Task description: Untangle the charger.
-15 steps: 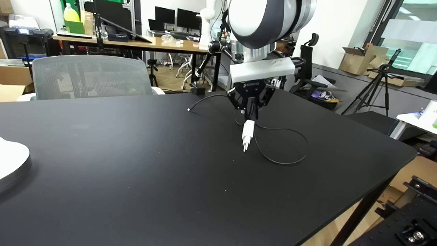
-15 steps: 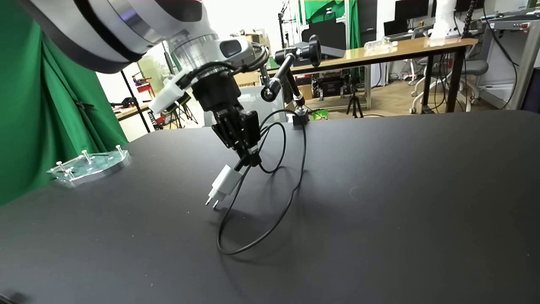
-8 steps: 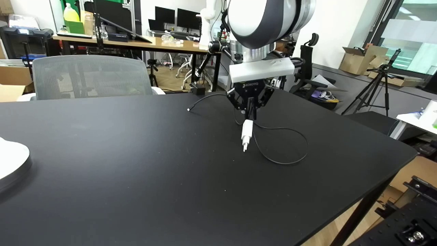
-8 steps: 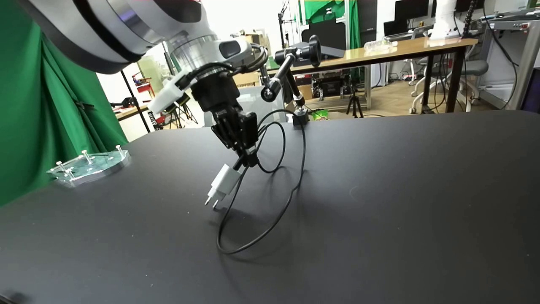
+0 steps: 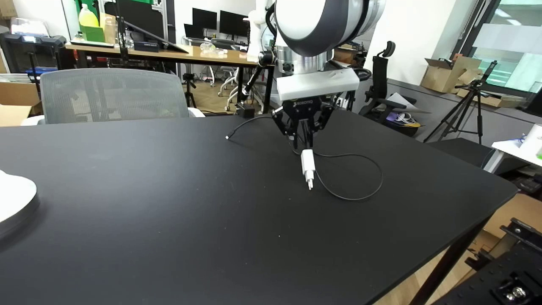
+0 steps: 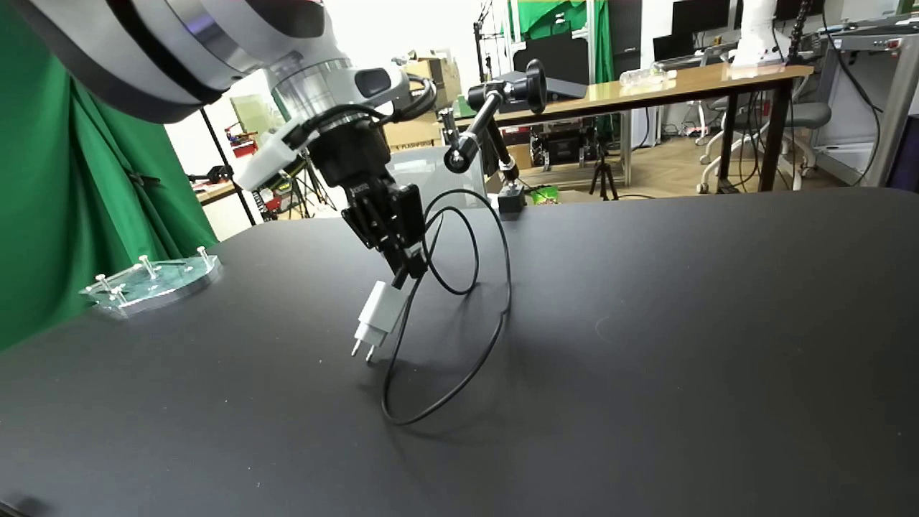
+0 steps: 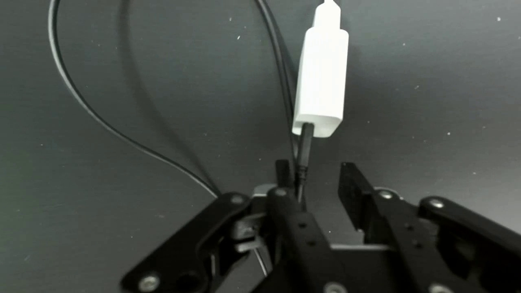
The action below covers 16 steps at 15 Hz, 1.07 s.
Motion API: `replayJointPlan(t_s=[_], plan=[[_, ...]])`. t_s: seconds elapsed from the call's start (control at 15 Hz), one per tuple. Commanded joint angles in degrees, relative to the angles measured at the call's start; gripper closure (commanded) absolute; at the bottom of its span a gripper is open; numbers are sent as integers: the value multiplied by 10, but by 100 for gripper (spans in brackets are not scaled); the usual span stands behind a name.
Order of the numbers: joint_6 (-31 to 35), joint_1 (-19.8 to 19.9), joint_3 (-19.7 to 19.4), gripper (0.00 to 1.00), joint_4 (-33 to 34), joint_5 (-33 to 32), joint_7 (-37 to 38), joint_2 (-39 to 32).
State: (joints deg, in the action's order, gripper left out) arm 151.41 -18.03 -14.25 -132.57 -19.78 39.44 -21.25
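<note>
The charger's white plug block (image 5: 308, 162) hangs tilted below my gripper (image 5: 302, 146), prongs down; it also shows in an exterior view (image 6: 382, 314) and the wrist view (image 7: 321, 77). I cannot tell if the prongs touch the table. The black cable (image 6: 508, 280) makes a large loop and a smaller loop behind it. The small connector tip (image 5: 228, 137) lies toward the table's far edge. In the wrist view my gripper (image 7: 315, 165) has its fingers apart. The cable end at the plug runs between them, close against one finger, with a gap to the other.
A clear plate with upright bolts (image 6: 149, 283) sits on the dark table (image 6: 682, 345). A white round object (image 5: 16, 197) is at the table's side. A camera arm base (image 6: 511, 198) stands at the far edge. A mesh chair (image 5: 114, 95) is behind the table.
The gripper fingers have spread apart, and the arm has shifted slightly left in both exterior views. The plug's tilt has swung, and the cable loops and connector tip have moved a little.
</note>
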Motion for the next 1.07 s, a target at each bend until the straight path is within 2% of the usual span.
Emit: replayJointPlan(t_s=[0.0,0.33,0.4,0.47,0.53,0.6,1.0], plan=[[-14,7,9,32,-26,-28,9,41],[-29,22,24,1,-39,-31,-1,59],[-29,28,29,0,-42,-26,-5,60],[-22,33,32,36,-45,-25,-4,59],[-19,36,34,32,-46,-26,-2,57],[-17,39,37,33,-48,-25,-3,55],[-15,57,49,76,-55,-17,-10,51]])
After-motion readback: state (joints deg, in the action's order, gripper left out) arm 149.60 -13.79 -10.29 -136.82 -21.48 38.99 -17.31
